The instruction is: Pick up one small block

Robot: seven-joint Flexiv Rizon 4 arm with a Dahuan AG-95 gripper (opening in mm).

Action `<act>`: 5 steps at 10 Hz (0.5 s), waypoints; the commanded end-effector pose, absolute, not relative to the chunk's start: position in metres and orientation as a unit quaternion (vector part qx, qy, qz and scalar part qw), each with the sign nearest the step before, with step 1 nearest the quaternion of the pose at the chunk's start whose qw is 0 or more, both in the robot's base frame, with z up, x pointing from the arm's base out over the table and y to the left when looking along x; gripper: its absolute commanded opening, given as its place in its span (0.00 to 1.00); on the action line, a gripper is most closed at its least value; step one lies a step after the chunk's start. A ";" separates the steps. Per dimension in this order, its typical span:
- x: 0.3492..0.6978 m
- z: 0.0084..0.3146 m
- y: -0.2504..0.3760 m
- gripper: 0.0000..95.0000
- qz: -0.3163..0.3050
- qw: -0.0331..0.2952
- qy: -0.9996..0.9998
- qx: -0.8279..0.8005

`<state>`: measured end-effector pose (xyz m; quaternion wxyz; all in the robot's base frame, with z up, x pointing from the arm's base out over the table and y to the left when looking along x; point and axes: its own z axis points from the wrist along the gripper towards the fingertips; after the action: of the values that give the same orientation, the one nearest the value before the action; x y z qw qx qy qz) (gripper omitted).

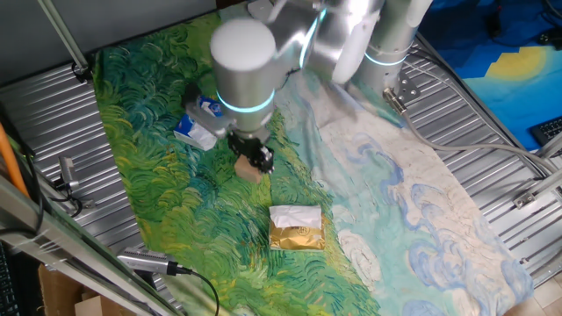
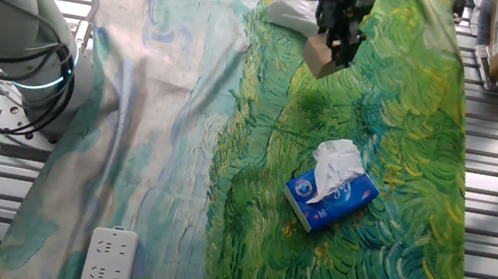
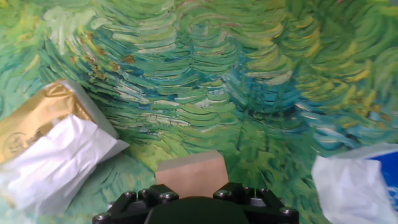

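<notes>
A robot arm's hand (image 1: 255, 158) pinches the small block (image 1: 252, 170), a plain tan wooden cube, between its two black fingers above a surface (image 1: 167, 202) draped in a cloth of swirling green, blue and pale brushstrokes. In one fixed view the block sits at the fingertips, just below the arm's silver wrist with its glowing teal ring. The other fixed view shows the hand (image 2: 339, 35) closed on the block (image 2: 320, 56), which hangs tilted, one corner pointing down, with a dark shadow on the green cloth beneath it, so the cube appears lifted clear of the surface. In the hand view the block (image 3: 192, 173) fills the lower centre, held just ahead of the black base of the hand (image 3: 194, 200).

A flat gold-and-white packet (image 1: 296, 228) lies on the cloth near the hand, apart from the block; the hand view catches it at the left edge (image 3: 50, 140). A blue tissue box with white tissue poking out lies on the other side of the hand, seen clearly in the other fixed view (image 2: 331, 189) and at the right edge of the hand view (image 3: 359, 180). A white power strip (image 2: 108, 262) rests on the pale end of the cloth.
</notes>
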<state>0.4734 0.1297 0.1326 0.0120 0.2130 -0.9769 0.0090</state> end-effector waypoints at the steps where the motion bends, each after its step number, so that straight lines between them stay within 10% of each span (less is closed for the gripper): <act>1: 0.470 0.155 0.124 0.00 0.009 0.016 -0.976 0.216; 5: 0.470 0.208 0.122 0.00 0.014 0.028 -0.978 0.205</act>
<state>0.4674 0.1212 0.2099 0.0282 0.2047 -0.9783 0.0148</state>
